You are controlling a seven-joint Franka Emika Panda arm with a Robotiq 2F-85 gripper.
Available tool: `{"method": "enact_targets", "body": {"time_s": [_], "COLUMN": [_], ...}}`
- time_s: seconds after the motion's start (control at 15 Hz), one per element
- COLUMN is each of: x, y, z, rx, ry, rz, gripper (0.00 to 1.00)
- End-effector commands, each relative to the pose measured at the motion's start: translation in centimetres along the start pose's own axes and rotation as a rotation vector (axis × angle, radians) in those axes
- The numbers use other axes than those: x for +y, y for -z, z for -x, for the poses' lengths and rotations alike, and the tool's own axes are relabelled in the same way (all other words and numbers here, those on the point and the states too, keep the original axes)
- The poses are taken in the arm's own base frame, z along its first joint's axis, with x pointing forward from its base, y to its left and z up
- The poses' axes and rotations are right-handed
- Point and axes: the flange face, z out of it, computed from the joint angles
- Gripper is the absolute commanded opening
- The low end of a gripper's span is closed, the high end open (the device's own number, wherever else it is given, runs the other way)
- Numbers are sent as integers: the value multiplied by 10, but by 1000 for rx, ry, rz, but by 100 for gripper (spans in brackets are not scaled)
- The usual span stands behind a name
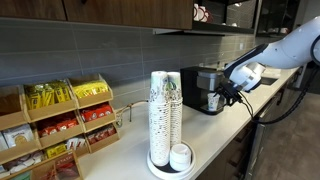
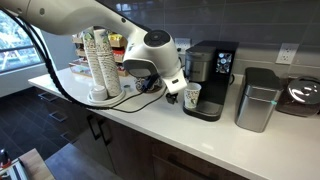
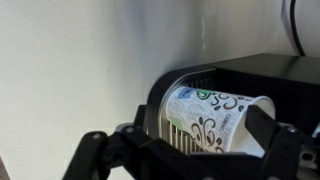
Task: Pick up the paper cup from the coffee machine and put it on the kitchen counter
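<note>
The paper cup (image 2: pixel 192 95) stands on the drip tray of the black coffee machine (image 2: pixel 212 68), under its spout. In the wrist view the cup (image 3: pixel 215 118) appears sideways, its base against the tray grille. My gripper (image 2: pixel 177 88) reaches in from the side at cup height. Its jaws (image 3: pixel 195 142) are spread wide on either side of the cup, and one finger lies across the rim end. The cream kitchen counter (image 2: pixel 150 125) runs below. The machine (image 1: pixel 203 84), the gripper (image 1: pixel 224 96) and the counter (image 1: pixel 232 125) also show in an exterior view.
Tall stacks of cups (image 1: pixel 165 105) on a round base, with an upturned white cup (image 1: pixel 181 156), stand further along the counter. A snack rack (image 1: pixel 60 120) is beyond them. A silver canister (image 2: pixel 258 98) and a dark appliance (image 2: pixel 303 95) stand past the machine.
</note>
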Motion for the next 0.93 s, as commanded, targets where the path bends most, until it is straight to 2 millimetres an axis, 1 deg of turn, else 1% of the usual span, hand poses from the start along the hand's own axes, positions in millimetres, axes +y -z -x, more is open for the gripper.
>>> {"method": "enact_targets", "body": {"time_s": [0.0, 0.53, 0.6, 0.67, 0.73, 0.8, 0.87], "x": [0, 10, 11, 12, 13, 13, 13], "y": [-11, -20, -21, -21, -21, -21, -21], "z": [-12, -8, -9, -9, -10, -11, -12], "rx": [33, 54, 58, 64, 69, 78, 86], "ry": [-52, -119, -121, -121, -124, -126, -129], "rz": [-54, -135, -137, -139, -141, -141, -143], "gripper": [100, 100, 97, 88, 72, 68, 60]}}
